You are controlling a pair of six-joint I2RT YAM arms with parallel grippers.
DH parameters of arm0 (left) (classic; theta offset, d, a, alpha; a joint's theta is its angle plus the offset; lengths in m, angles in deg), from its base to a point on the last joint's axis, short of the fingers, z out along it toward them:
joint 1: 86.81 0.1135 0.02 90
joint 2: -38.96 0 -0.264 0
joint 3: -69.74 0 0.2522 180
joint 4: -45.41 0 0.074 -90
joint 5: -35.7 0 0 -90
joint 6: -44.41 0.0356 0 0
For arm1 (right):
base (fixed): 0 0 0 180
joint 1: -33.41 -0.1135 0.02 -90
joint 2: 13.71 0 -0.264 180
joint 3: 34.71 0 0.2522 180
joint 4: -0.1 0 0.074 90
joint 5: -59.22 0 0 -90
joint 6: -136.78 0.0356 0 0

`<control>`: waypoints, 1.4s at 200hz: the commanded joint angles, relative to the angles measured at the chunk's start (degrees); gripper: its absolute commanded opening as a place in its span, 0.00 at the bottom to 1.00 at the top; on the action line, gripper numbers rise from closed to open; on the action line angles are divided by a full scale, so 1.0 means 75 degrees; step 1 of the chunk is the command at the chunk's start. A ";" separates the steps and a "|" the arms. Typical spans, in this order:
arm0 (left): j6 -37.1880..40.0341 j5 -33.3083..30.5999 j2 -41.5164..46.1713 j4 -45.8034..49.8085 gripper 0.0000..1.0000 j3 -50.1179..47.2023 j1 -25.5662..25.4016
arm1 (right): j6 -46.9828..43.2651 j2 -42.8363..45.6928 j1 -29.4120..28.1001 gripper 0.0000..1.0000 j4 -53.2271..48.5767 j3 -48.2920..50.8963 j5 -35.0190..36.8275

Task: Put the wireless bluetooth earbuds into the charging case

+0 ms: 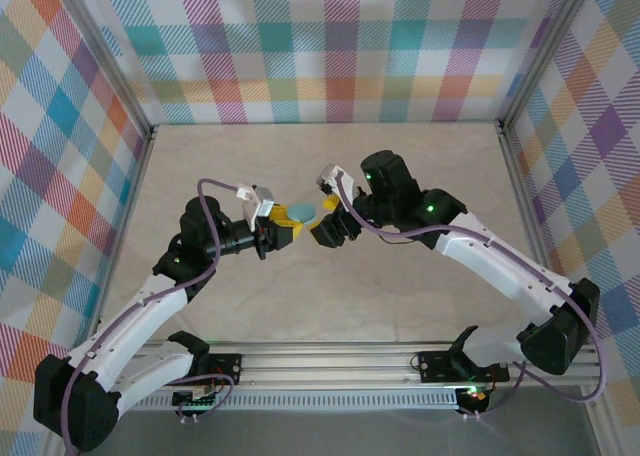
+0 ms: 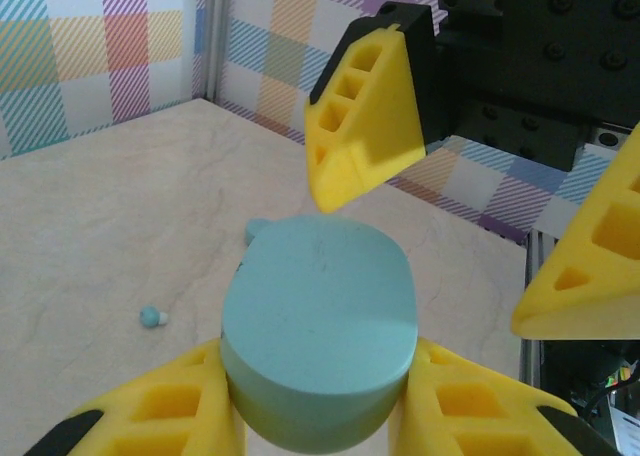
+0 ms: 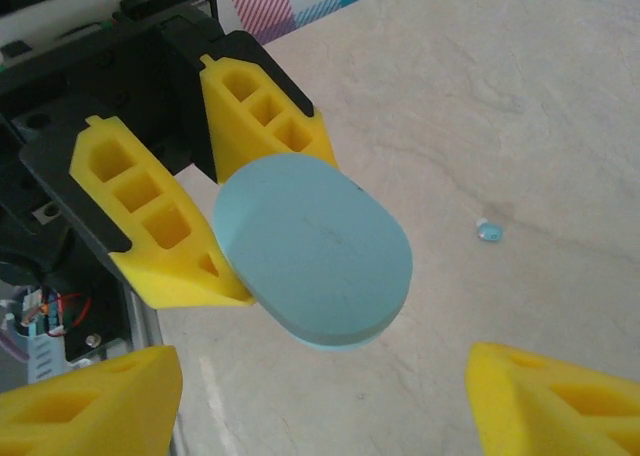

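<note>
The charging case (image 2: 320, 326) is a smooth light-blue oval, closed, held off the table. My left gripper (image 2: 320, 421) is shut on its two sides. From above, the left gripper (image 1: 285, 222) and the case (image 1: 301, 213) sit mid-table. My right gripper (image 3: 320, 416) stands open, its yellow fingers (image 3: 90, 406) wide apart just short of the case (image 3: 315, 251). The right gripper (image 1: 328, 219) faces the left one closely. One tiny earbud (image 3: 489, 231) lies on the table beyond the case, the earbud (image 2: 151, 317) left of it. Another light-blue bit (image 2: 257, 231) peeks from behind the case.
The pale marbled tabletop (image 1: 330, 296) is walled by plaid panels (image 1: 330, 56) at the back and sides. A metal rail (image 1: 330, 361) carries the arm bases at the near edge. The right gripper's fingers (image 2: 365, 116) hang just above the case in the left wrist view.
</note>
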 commanded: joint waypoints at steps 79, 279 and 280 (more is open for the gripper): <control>-0.0170 0.0424 0.0148 -0.0194 0.12 -0.0095 -0.0089 | -0.0546 -0.0555 -0.0112 0.76 -0.0078 -0.0641 0.1109; -0.0210 0.0650 0.0406 -0.0098 0.07 -0.0296 -0.0190 | 0.0101 -0.0699 -0.0089 0.76 -0.0366 -0.1354 0.1506; -0.0208 0.0656 0.0412 -0.0098 0.07 -0.0291 -0.0193 | 0.0100 -0.0692 -0.0089 0.76 -0.0366 -0.1348 0.1502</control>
